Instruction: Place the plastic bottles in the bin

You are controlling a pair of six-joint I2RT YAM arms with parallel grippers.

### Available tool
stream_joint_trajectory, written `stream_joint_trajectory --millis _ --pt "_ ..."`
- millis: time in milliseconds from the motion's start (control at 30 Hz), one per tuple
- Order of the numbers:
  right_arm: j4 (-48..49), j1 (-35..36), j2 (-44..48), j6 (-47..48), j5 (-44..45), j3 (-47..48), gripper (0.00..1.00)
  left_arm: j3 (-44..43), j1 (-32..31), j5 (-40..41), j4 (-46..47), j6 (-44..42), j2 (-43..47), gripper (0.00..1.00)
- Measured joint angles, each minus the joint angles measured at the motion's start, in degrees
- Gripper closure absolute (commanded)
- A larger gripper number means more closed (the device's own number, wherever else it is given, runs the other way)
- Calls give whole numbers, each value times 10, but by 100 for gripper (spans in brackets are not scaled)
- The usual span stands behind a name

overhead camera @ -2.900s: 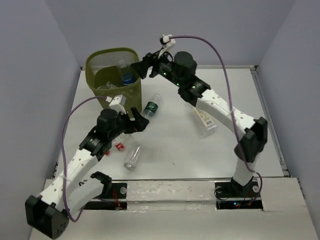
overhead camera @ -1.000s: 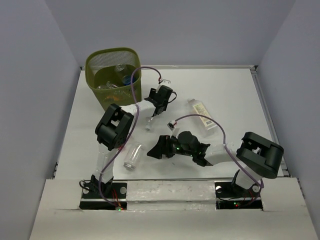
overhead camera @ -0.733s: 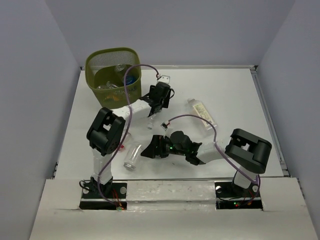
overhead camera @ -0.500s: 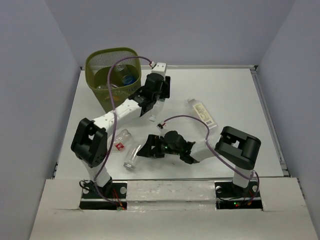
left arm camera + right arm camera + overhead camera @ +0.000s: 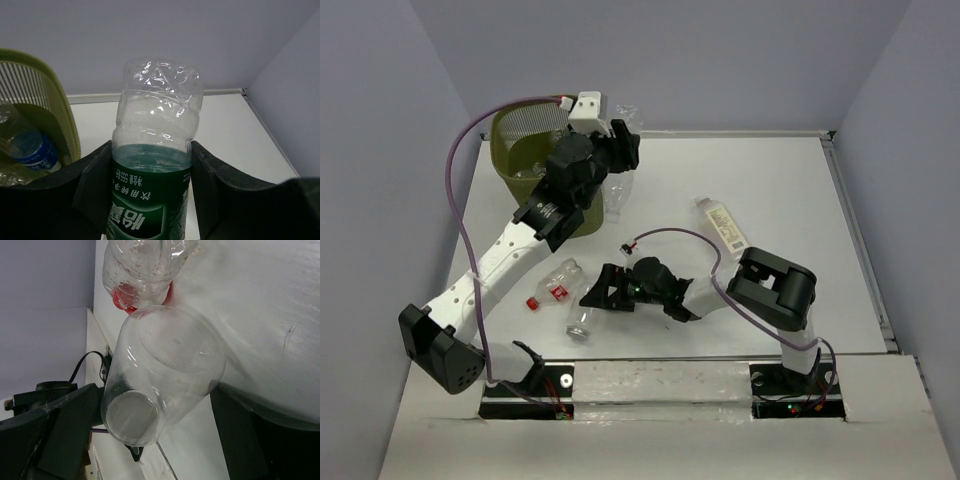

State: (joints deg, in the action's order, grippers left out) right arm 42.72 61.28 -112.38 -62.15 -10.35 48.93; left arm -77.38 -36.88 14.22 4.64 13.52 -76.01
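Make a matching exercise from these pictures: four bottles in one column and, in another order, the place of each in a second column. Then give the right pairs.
Things:
1. green-label bottle
2. blue-label bottle
3. red-label bottle
4. white-label bottle

Places:
A. inside the bin
B. lying on the table, next to the bare clear bottle
C. held in the left gripper
D. lying alone on the right part of the table

Pairs: 1-C, 2-A, 3-B, 4-D
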Motion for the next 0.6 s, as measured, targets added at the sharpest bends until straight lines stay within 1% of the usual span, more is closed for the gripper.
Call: stream_joint_trajectory --millis 100,167,200,267,300,333,500,533,567,600 --pt "6 0 -10 -12 0 5 16 -6 27 5 -26 -1 19 51" --pt "10 -2 -14 -21 0 4 22 -6 67 7 -47 1 31 51" --pt "11 -4 -14 -22 0 4 29 -6 87 8 -56 2 36 51" --pt "17 -7 -13 -30 0 -3 33 -6 138 8 -76 3 46 51" --pt "19 -9 -13 -31 0 -6 37 -6 155 9 -81 4 49 51" --pt "26 -10 -12 -35 1 -13 46 -6 177 12 -89 3 53 51" --pt "33 -17 10 -34 11 -43 50 -7 240 16 -97 1 58 51" --pt "33 -17 16 -33 14 -50 54 -7 247 16 -97 1 56 51" --pt "33 -17 22 -30 17 -57 55 -10 258 16 -96 1 53 51" --pt "32 -18 32 -24 22 -66 58 -12 264 15 -96 1 50 51"
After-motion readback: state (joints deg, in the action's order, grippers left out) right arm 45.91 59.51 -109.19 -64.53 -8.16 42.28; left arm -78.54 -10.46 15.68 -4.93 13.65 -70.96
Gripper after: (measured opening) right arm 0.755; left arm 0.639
